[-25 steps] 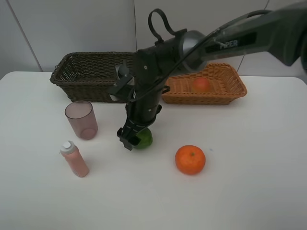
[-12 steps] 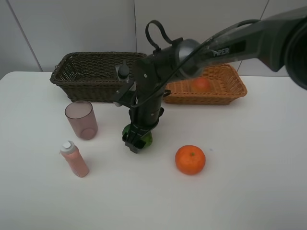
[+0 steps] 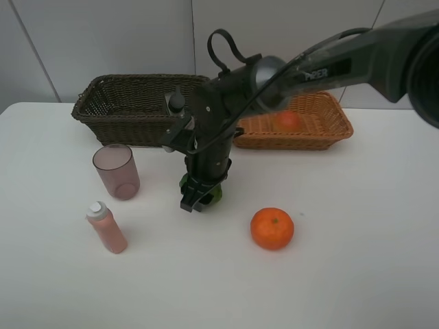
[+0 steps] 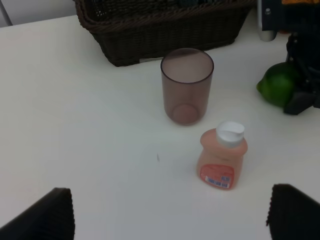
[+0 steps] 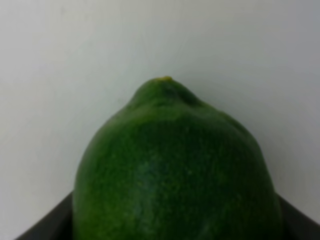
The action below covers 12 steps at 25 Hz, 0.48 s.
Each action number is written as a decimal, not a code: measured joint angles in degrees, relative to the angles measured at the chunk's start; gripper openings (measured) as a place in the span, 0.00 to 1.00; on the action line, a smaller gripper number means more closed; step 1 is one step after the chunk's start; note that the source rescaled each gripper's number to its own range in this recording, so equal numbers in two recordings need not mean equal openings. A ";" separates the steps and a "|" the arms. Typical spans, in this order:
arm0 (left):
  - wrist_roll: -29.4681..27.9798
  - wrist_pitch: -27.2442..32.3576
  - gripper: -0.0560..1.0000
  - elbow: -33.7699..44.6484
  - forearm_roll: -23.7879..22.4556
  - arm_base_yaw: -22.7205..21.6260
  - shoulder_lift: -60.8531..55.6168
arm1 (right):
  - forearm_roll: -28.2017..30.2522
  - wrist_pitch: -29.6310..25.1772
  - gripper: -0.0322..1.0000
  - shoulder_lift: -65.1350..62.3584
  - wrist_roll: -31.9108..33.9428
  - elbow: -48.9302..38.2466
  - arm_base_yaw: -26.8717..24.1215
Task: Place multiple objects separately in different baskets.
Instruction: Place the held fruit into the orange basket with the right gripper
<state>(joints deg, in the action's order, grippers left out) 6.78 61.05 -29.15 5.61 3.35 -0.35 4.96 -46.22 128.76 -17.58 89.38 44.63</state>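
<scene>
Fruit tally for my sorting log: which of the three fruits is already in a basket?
The peach, lying in the tan basket; the lime and the orange are not in any basket.

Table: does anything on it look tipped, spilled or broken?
Nothing stands out. The cup and pink bottle stand upright, the orange rests whole on the table, the peach lies in the tan basket, and the right gripper is around the lime.
</scene>
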 joint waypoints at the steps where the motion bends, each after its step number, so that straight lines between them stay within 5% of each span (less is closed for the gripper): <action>1: 0.00 0.00 1.00 0.00 0.00 0.00 0.00 | 0.00 0.13 0.43 0.00 0.00 0.00 0.06; 12: 0.00 0.00 1.00 0.00 0.00 0.00 0.00 | 0.00 0.26 0.43 0.00 0.05 0.00 0.59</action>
<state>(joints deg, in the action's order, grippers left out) 6.78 61.05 -29.15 5.61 3.35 -0.35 4.96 -45.96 128.76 -17.53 89.38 45.22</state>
